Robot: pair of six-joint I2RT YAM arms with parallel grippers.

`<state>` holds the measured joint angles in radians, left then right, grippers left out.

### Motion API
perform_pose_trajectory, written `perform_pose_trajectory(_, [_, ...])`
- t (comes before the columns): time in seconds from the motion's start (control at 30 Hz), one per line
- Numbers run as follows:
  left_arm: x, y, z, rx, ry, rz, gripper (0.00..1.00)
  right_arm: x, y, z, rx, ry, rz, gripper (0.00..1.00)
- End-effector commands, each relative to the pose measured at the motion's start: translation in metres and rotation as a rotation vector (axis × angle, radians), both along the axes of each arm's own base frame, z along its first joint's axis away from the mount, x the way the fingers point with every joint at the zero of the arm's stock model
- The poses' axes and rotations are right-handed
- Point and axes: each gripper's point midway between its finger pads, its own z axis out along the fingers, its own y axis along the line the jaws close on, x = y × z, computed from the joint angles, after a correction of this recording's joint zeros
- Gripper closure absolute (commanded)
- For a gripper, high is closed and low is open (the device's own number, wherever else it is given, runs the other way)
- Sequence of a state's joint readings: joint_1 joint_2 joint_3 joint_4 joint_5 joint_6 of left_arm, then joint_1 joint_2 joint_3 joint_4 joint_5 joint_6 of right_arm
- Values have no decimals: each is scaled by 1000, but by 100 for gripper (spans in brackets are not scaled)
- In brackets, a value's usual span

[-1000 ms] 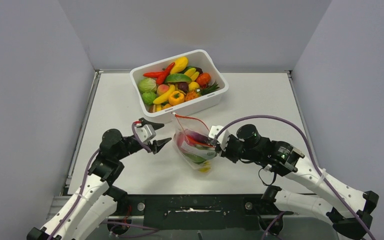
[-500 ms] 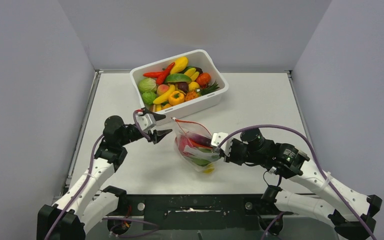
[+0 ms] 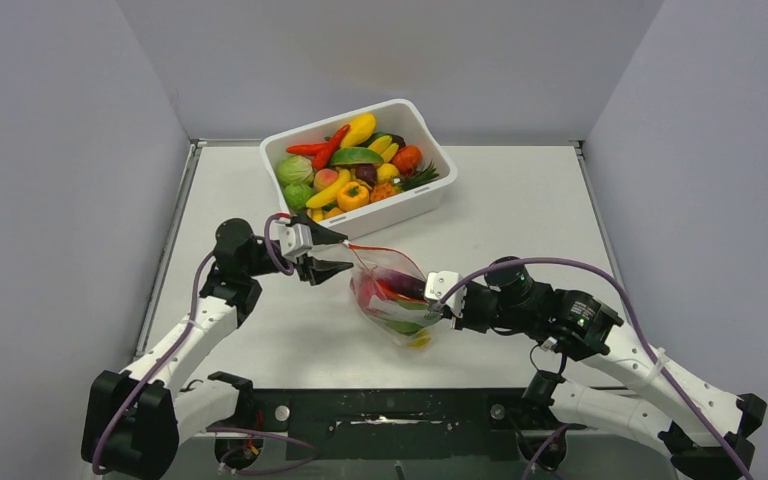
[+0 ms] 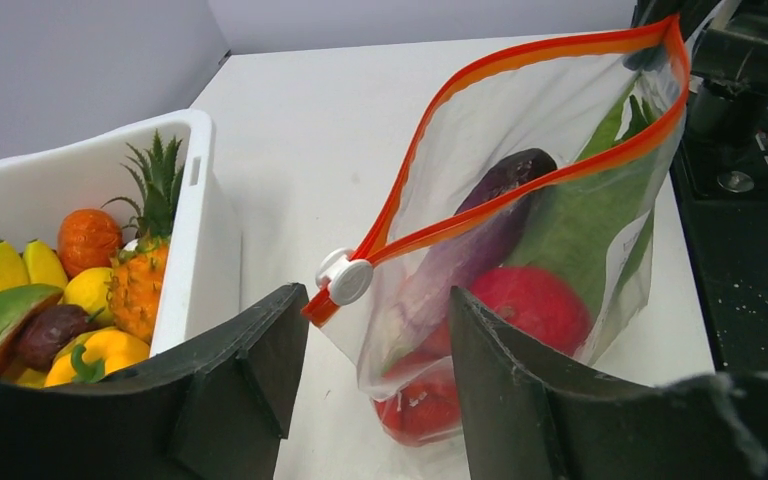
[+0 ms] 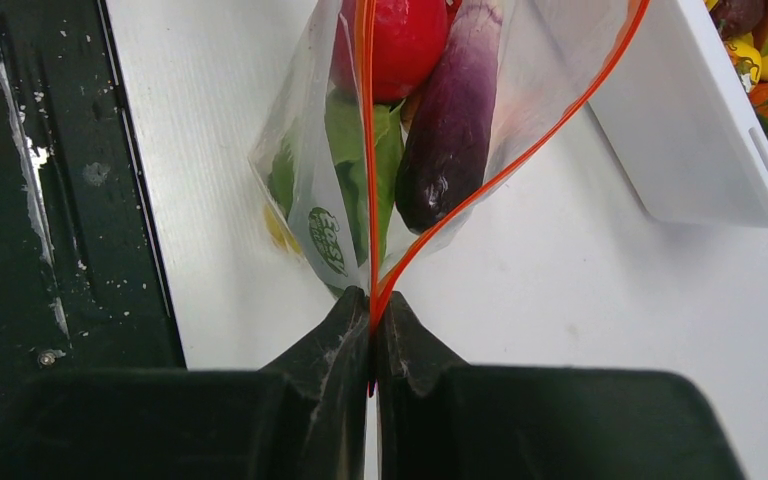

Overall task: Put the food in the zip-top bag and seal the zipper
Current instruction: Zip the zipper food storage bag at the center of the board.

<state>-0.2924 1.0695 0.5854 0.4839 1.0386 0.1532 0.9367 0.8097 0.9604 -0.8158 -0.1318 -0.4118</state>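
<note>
The clear zip-top bag (image 3: 392,296) stands open mid-table, held up by its right end. It holds a red fruit (image 4: 530,300), a purple eggplant (image 5: 452,120) and a green leaf (image 4: 585,210). Its red-orange zipper (image 4: 520,60) gapes open, with a white slider (image 4: 344,278) at the left end. My right gripper (image 5: 372,322) is shut on the zipper's right end. My left gripper (image 4: 375,335) is open, its fingertips either side of the slider end without touching it. More food fills the white tub (image 3: 430,196).
The white tub (image 4: 200,215) stands just behind and left of the bag, close to my left gripper, and shows at the right wrist view's top right (image 5: 680,150). The table's black front edge (image 3: 390,410) lies near the bag.
My left gripper has moved right and forward toward the bag's slider end. My right gripper has shifted slightly, still holding the bag.
</note>
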Motion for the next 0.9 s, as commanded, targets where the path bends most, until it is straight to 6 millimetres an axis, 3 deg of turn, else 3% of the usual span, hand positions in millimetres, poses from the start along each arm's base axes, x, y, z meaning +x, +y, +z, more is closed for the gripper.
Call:
perform_pose_trajectory(0.0, [-8,-4,29,-33,-114,-81,52,4,7,18,62,-52,12,100])
perform_pose_trajectory(0.03, [-8,-4,28,-32,-114,-77,60,4,7,18,66,-54,11,100])
perform_pose_trajectory(0.1, [-5,-2,26,-23,-95,-52,89,4,8,20,75,-59,7,100])
perform_pose_trajectory(0.13, [-4,0,24,-14,-80,-39,98,5,8,22,82,-62,1,100])
perform_pose_trajectory(0.17, [-5,2,21,-3,-71,-32,100,7,8,24,91,-64,-12,98])
perform_pose_trajectory(0.3, [-12,7,18,-2,-84,-5,100,14,11,38,151,-71,-77,83])
perform_pose_trajectory(0.4, [-16,10,21,-29,-87,17,100,22,13,55,219,-79,-141,56])
perform_pose_trajectory(0.5, [-19,12,24,-47,-84,36,100,27,21,79,303,-91,-164,42])
perform_pose_trajectory(0.63, [-26,13,33,-81,-80,38,100,39,39,106,418,-132,-170,42])
perform_pose_trajectory(0.77, [-28,16,38,-133,-63,81,100,49,63,123,445,-164,-114,56])
perform_pose_trajectory(0.87, [-32,18,39,-148,-63,89,100,53,84,126,420,-177,-36,57])
